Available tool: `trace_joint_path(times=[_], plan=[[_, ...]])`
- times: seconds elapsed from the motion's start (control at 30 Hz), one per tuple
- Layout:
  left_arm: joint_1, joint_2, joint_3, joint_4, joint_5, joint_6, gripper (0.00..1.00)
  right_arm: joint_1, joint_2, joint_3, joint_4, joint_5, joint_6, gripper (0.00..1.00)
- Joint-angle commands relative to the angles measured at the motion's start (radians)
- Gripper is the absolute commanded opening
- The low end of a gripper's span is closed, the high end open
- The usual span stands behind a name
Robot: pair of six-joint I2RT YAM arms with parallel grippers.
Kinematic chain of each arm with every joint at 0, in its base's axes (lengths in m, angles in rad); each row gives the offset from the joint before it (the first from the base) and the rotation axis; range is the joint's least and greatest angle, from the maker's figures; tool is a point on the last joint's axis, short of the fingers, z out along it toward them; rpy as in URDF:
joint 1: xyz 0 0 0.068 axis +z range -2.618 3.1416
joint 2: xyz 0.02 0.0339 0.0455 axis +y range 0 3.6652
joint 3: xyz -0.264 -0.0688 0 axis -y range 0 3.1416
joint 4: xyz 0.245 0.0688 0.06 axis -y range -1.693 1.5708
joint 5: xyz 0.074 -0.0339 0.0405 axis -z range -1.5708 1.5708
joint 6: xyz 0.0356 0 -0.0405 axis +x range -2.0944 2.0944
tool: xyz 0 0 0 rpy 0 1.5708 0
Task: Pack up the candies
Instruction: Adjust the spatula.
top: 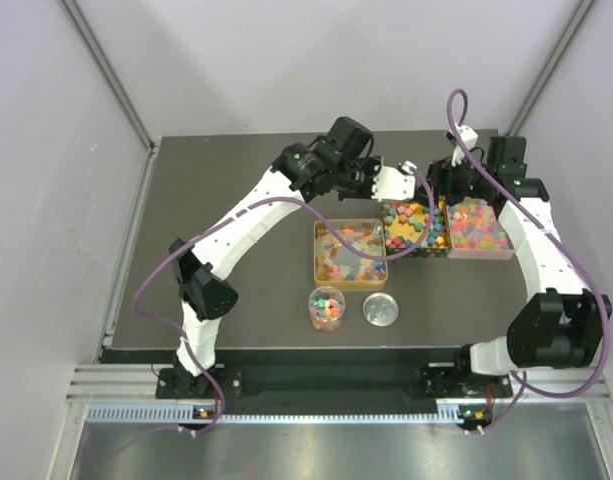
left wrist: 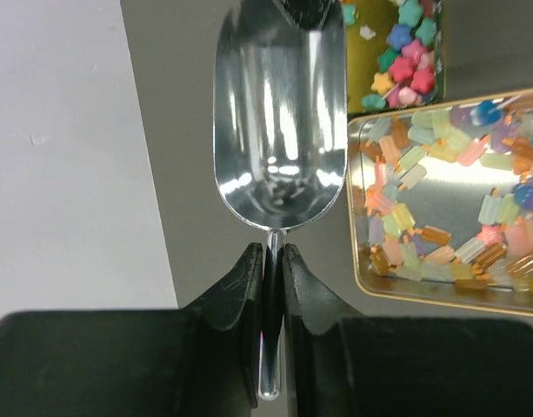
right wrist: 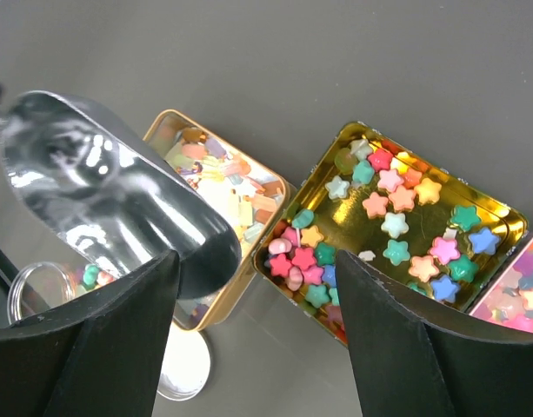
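Star-shaped candies (top: pixel 411 222) in mixed colours fill a gold tin (right wrist: pixel 331 178). Pale translucent candies (left wrist: pixel 423 152) lie in a second gold tin (top: pixel 315 255) to its left, and more candies (top: pixel 476 225) fill a pink tray on the right. A clear jar (top: pixel 326 307) holds some candies. My left gripper (left wrist: pixel 272 261) is shut on the thin handle of an empty silver scoop (left wrist: pixel 279 122), held above the table beside the star tin. My right gripper (right wrist: pixel 257 265) is open and empty, hovering over the near corner of the star tin, with the scoop (right wrist: pixel 109 200) beside its left finger.
The round silver lid (top: pixel 380 309) lies on the dark mat right of the jar; it also shows in the right wrist view (right wrist: pixel 183 369). The three containers sit close together mid-table. Grey walls enclose the back and sides.
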Motion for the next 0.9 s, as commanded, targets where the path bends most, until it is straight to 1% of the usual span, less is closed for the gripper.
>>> trace_joint_path(times=[0.0, 0.2, 0.3, 0.4, 0.57, 0.63, 0.73, 0.87], plan=[[0.007, -0.106, 0.082, 0.17, 0.088, -0.087, 0.0, 0.017, 0.029, 0.02, -0.007, 0.04, -0.011, 0.72], [0.005, -0.111, 0.083, 0.166, 0.123, -0.104, 0.0, 0.02, 0.026, 0.027, 0.002, 0.034, -0.008, 0.72], [0.005, -0.097, 0.077, 0.153, 0.12, -0.09, 0.0, 0.02, -0.006, 0.034, -0.012, 0.025, -0.018, 0.72], [0.013, -0.076, 0.065, 0.124, 0.102, -0.046, 0.0, 0.019, -0.052, 0.072, -0.065, 0.009, -0.056, 0.72], [0.014, -0.037, 0.011, 0.124, 0.118, 0.089, 0.0, -0.015, -0.147, 0.145, -0.159, 0.048, -0.164, 0.73], [0.019, 0.003, 0.011, 0.117, 0.132, 0.13, 0.0, -0.026, -0.173, 0.125, -0.162, 0.103, -0.193, 0.73], [0.02, 0.061, 0.014, 0.104, 0.154, 0.195, 0.0, -0.047, -0.205, 0.071, -0.159, 0.172, -0.193, 0.73], [0.02, 0.133, 0.024, 0.088, 0.151, 0.267, 0.0, -0.091, -0.243, 0.031, -0.17, 0.201, -0.195, 0.73]])
